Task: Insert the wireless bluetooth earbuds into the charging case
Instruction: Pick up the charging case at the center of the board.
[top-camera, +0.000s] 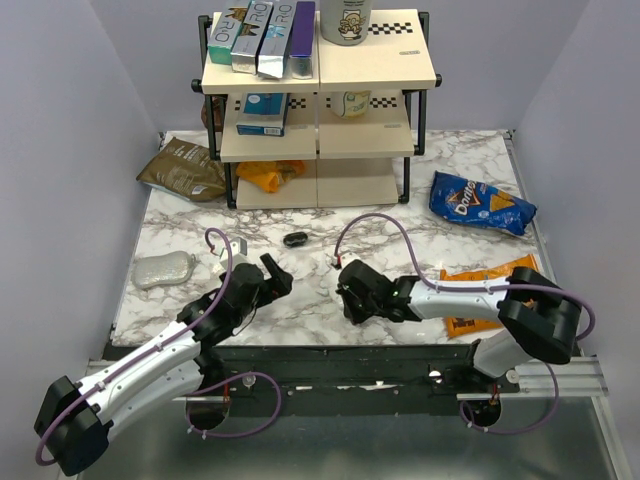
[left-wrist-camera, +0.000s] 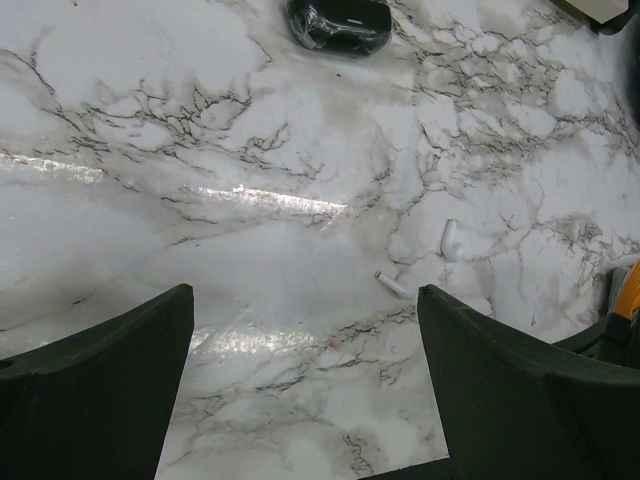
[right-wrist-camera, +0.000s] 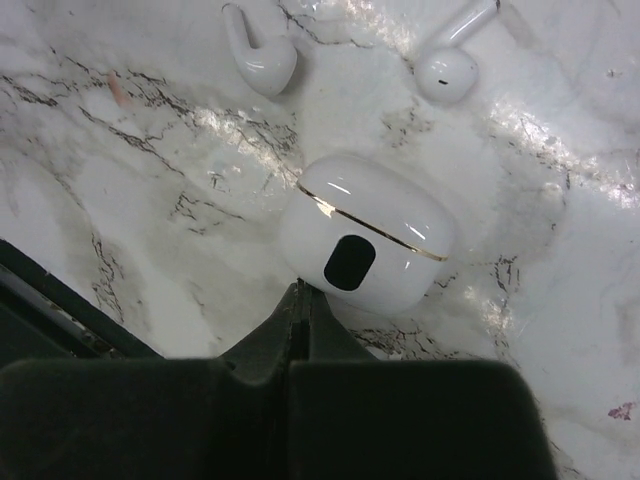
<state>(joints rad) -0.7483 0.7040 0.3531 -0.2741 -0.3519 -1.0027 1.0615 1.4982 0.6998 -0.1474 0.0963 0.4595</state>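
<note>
Two white stemmed earbuds lie on the marble, one left, one right, in the right wrist view. Just in front of them lies a closed white charging case with a gold seam and a black oval window. My right gripper is shut and empty, its tips touching the case's near edge. My left gripper is open and empty above bare marble; both earbuds lie just beyond its right finger. A black oval thing lies farther back. No tiny black buds show.
A wooden shelf rack with boxes stands at the back. A blue chip bag and an orange packet lie on the right, a brown bag and a silver pouch on the left. The black oval thing sits mid-table.
</note>
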